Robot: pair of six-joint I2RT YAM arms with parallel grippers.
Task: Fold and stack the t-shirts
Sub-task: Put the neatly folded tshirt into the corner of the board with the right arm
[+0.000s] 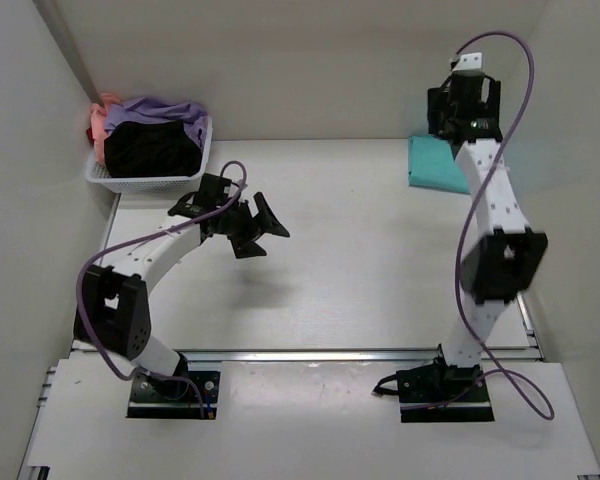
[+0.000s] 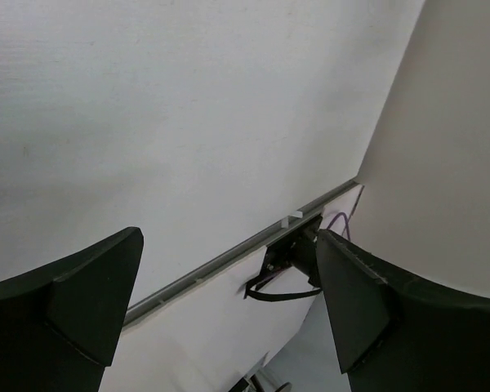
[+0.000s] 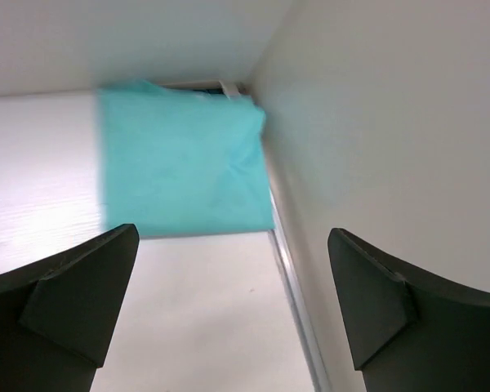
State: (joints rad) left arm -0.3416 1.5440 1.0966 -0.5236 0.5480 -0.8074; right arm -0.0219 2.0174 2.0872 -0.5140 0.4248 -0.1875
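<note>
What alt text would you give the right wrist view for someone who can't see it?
A folded teal t-shirt lies flat on the white table beside the wall, beyond the right tool, whose two dark fingers stand wide open and hold nothing.

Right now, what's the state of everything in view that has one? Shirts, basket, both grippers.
teal t-shirt: folded, flat on the table, far right corner.
black t-shirt: unfolded, heaped in the basket.
lavender t-shirt: crumpled, in the basket behind the black one.
white basket: upright, holding shirts.
left gripper: open, empty.
right gripper: open, empty.
</note>
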